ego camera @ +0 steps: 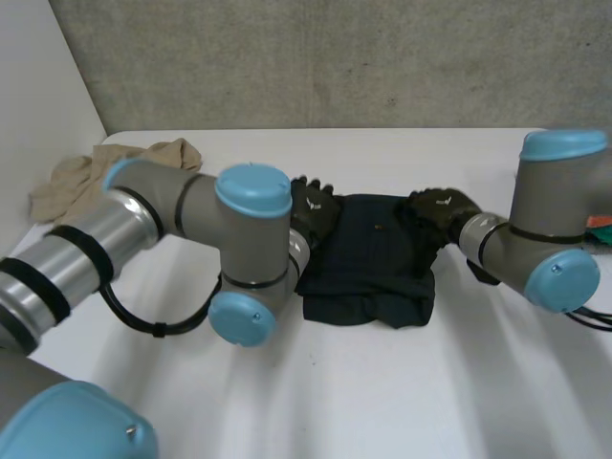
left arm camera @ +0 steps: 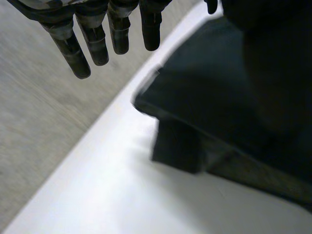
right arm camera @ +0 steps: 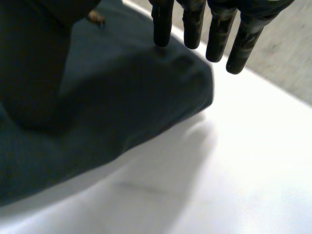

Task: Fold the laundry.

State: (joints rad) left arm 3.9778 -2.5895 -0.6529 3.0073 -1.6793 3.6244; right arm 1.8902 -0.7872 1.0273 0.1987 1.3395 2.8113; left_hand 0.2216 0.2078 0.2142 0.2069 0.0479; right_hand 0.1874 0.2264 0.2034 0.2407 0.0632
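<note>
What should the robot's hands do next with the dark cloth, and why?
Probably curl both hands onto the edges of the dark cloth. The left hand and right hand flank it with straight fingers, holding nothing, so folding needs a grip first.

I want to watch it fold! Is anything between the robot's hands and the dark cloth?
Nothing visible. The left hand is at the dark cloth's left edge, the right hand at its right edge, both with fingers straight. The beige cloth lies apart, near the table's far corner.
</note>
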